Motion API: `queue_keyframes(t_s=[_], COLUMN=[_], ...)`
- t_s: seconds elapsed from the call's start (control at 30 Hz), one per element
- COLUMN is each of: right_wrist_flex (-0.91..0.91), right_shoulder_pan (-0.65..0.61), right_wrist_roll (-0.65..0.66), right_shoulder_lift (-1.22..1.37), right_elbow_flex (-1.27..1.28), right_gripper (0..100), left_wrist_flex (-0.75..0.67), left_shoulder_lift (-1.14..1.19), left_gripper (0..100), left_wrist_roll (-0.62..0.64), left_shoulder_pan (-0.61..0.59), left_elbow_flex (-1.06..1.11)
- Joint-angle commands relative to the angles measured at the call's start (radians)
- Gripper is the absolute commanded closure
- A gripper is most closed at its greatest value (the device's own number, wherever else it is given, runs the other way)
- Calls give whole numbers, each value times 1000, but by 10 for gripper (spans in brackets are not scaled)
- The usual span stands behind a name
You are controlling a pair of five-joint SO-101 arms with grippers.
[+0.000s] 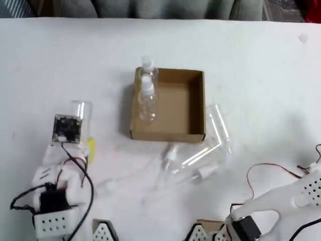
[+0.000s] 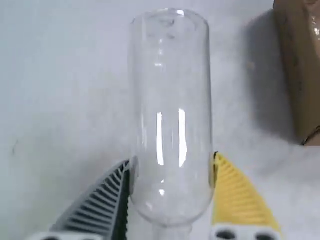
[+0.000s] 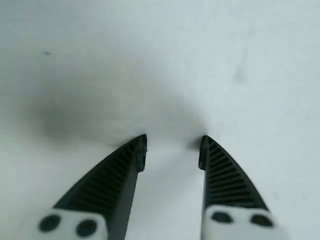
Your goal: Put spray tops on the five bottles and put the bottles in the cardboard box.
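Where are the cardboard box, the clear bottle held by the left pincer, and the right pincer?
cardboard box [image 1: 168,135], high view, on its near side wall.
clear bottle [image 2: 170,90], left wrist view, on the middle of its body.
right pincer [image 3: 172,147], right wrist view, midway between its two fingertips.

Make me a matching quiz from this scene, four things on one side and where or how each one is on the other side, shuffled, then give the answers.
Things:
1. left tool
2. right tool
3. cardboard box
4. loose bottles

States:
A. open above bare table
B. lying on the table outside the box
C. shut on a clear bottle
D. has a capped bottle inside

Pairs: 1-C, 2-A, 3-D, 4-B
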Motion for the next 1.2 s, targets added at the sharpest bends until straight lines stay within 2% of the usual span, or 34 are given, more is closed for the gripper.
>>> queue_keyframes(t_s=[0.0,0.17,0.3,0.53,0.7,0.9,1.17], right_wrist_flex=[119,119,120,120,120,113,105], right_shoulder_pan=[-79,-117,-130,-139,-183,-298,-460], right_wrist_roll=[-189,-517,-618,-631,-632,-632,-632], right_shoulder_lift=[-54,-139,-162,-285,-452,-644,-840], right_elbow_flex=[6,9,21,201,471,830,1059], right_gripper=[870,971,979,983,983,983,983], left_wrist_flex=[-34,-112,-244,-473,-465,-466,-470], left_shoulder_lift=[156,374,565,825,888,886,886], left_gripper=[980,980,980,980,980,980,980], left_wrist_roll=[138,232,265,267,264,264,262], left_shoulder_pan=[-10,-10,-15,-36,-51,-50,-48], left_elbow_flex=[-121,-166,-167,-176,-216,-216,-203])
